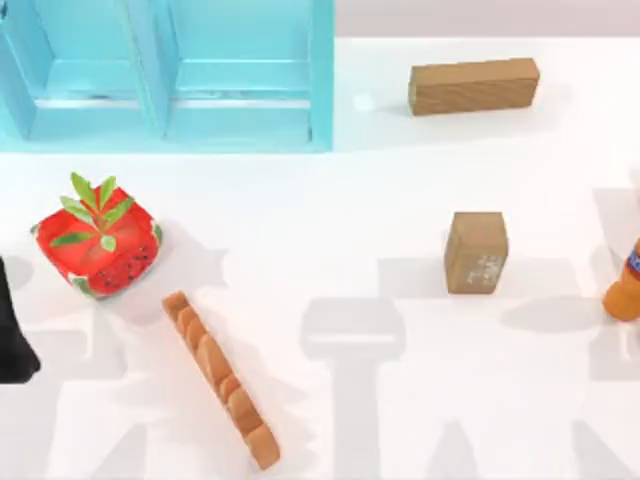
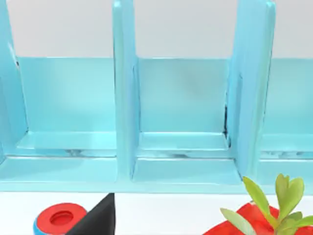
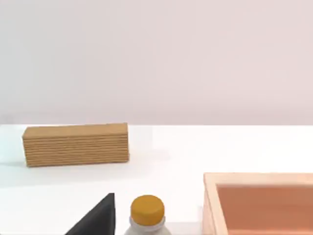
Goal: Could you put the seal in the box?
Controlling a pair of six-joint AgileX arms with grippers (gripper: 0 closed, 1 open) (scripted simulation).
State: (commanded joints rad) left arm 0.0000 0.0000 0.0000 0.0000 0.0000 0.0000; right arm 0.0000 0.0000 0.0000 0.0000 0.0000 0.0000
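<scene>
Two wooden pieces are seen on the right half of the white tabletop (image 1: 340, 220). The seal (image 1: 476, 252), a squat tan block with faint whitish marks on its near face, is found standing right of centre, untouched and well apart from everything else. The longer plain wooden bar (image 1: 474, 86) is laid farther back, near the rear edge.

Over on the left, a turquoise shelf unit (image 1: 165, 75) with upright dividers is set against the back, and a red, watermelon-patterned cube topped with green leaves (image 1: 96, 243) is placed in front of it. A scalloped orange-brown strip (image 1: 220, 378) is stretched diagonally toward the near edge.

At the right border of the top view, an orange bottle (image 1: 625, 285) is glimpsed, only partly in frame. From the right wrist camera, a yellow-capped bottle (image 3: 147, 210), possibly the same one, is caught beside the box (image 3: 259, 203), a pale wooden tray with an open top.

A dark shape at the left edge is taken to be the left arm (image 1: 14, 335), parked. Neither tool's state, released or clenched, can be told.
</scene>
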